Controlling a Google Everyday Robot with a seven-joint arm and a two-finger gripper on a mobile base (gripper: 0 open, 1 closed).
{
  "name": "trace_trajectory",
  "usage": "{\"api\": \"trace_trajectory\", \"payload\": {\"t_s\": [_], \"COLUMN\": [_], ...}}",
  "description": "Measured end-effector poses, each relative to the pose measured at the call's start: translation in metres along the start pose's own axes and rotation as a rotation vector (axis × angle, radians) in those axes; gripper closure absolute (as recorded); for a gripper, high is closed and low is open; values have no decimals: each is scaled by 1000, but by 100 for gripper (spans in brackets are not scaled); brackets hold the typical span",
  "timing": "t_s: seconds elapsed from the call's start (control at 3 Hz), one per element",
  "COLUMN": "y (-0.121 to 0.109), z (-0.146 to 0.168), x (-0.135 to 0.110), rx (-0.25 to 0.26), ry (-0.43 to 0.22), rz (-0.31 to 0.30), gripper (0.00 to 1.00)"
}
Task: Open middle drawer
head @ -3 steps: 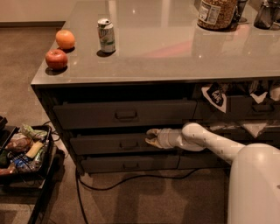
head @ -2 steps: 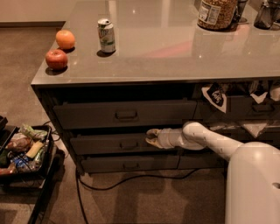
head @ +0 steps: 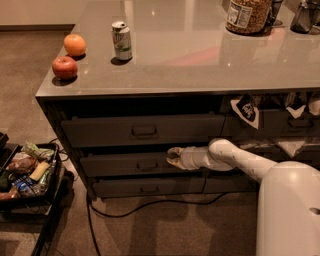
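Gripper (head: 173, 156) at middle drawer (head: 112, 165) front, right of its handle (head: 146, 165); jaws' spread cannot be told; drawer interior hidden.

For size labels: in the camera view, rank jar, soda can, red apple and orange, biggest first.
1. jar
2. soda can
3. red apple and orange look alike; unranked.
The hand sits at the front of the middle drawer.

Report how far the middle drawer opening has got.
Done: the approach. The end effector sits at the upper front of the middle drawer, just right of its loop handle. In hand: getting a hold there; whether it grips anything cannot be seen. Left: the pull itself, since none of the drawer's interior shows yet.
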State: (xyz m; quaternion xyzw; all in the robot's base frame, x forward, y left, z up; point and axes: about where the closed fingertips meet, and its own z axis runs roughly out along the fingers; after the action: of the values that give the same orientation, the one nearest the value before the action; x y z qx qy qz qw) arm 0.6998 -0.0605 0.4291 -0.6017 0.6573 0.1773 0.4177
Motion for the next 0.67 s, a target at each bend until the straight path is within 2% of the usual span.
{"api": "trace_trajectory", "payload": {"t_s": [0.33,0.67], "y": [-3,7], "z": [-1,0], "x": [-1,6], "rx": [0,-28], "ry": [0,5], "rz": [1,29], "gripper": [100,100]}}
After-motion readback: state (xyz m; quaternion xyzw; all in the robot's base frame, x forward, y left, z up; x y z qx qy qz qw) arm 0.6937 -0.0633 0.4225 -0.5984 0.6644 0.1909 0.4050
